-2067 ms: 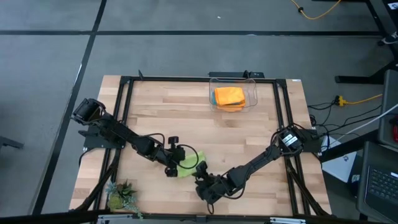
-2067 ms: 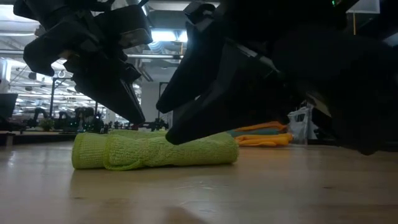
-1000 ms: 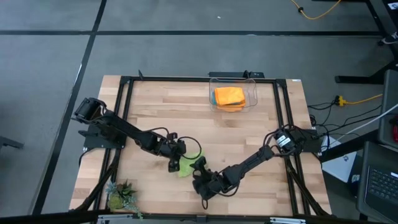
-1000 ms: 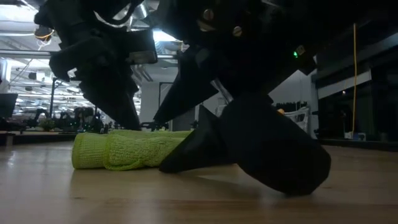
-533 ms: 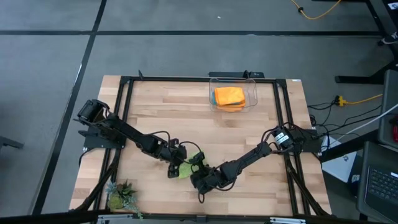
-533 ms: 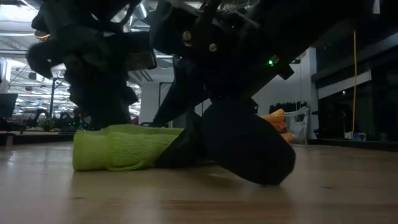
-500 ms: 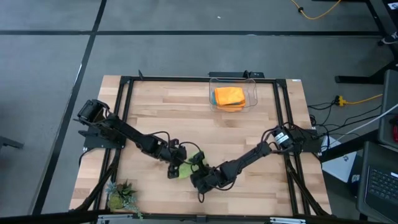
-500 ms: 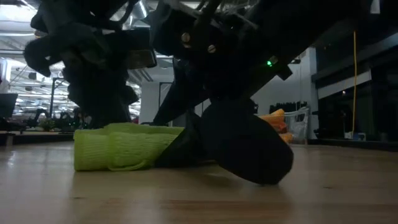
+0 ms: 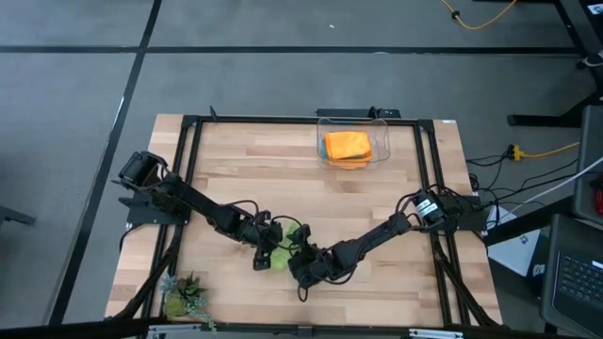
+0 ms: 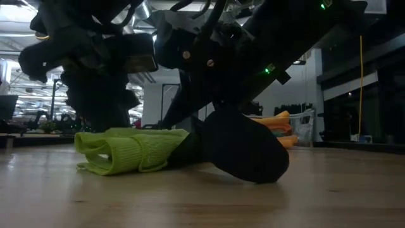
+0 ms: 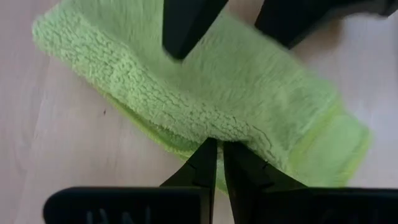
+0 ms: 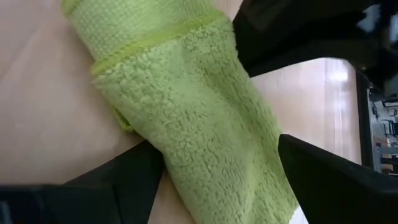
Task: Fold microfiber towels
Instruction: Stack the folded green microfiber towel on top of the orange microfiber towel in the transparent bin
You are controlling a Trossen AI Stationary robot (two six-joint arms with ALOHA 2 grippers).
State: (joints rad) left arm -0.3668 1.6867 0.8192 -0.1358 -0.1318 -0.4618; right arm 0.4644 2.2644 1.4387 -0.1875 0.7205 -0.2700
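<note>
The left gripper [image 9: 268, 252] has its two fingers pressed nearly together, pinching a thin edge of the lime green towel [image 9: 285, 245], as the left wrist view shows with its fingertips [image 11: 205, 163] closed on the cloth's hem. The right gripper [image 9: 303, 256] stands with its fingers spread wide, one on each side of the same towel [image 12: 199, 124], straddling it without squeezing. The towel [image 10: 130, 149] lies folded into a long thick band near the front edge of the table [image 9: 245, 169], slightly left of centre, between the two grippers; from above its long axis runs at a slant, from near-left to far-right, and from table height it stretches left to right with its left end lifted and drooping a little. The left arm reaches in low from the far-left mount, stretched along the wood toward the near centre; the right arm comes in low from the right side, also stretched out long, its wrist close to the tabletop. Far back, right of centre, a clear bin [image 9: 379, 155] holds an orange towel [image 9: 346, 145] on top of a stack. A small green plant [image 9: 185, 297] sits at the near-left corner.
</note>
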